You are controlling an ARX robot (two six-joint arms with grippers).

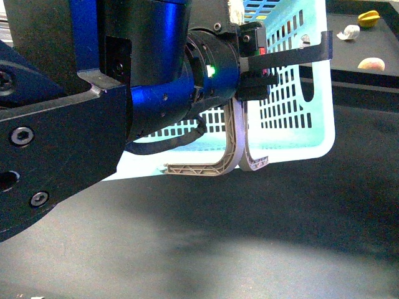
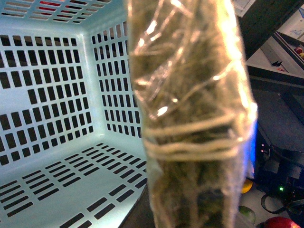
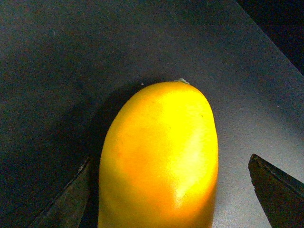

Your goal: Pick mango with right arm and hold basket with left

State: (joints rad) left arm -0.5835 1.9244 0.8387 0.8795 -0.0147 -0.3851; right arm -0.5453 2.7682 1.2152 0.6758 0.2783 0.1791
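Observation:
The turquoise basket (image 1: 293,93) stands up off the dark table, its two grey-brown handles (image 1: 232,156) hanging below its rim. My left gripper (image 1: 259,59) is shut on the basket's handles at the end of the big blue arm. In the left wrist view a blurred, tape-wrapped handle (image 2: 190,118) blocks the middle, with the slotted basket (image 2: 57,118) inside behind it. In the right wrist view the yellow mango (image 3: 156,137) lies on the dark table. My right gripper (image 3: 170,159) is open around it, one dark finger (image 3: 66,204) on each side, neither touching.
At the back right a raised black surface holds a yellow ridged fruit (image 1: 369,18), a pale object (image 1: 349,31) and a peach-coloured fruit (image 1: 372,63). My left arm fills the left of the front view. Red (image 2: 280,222) and green (image 2: 247,213) fruits show beside cabled equipment.

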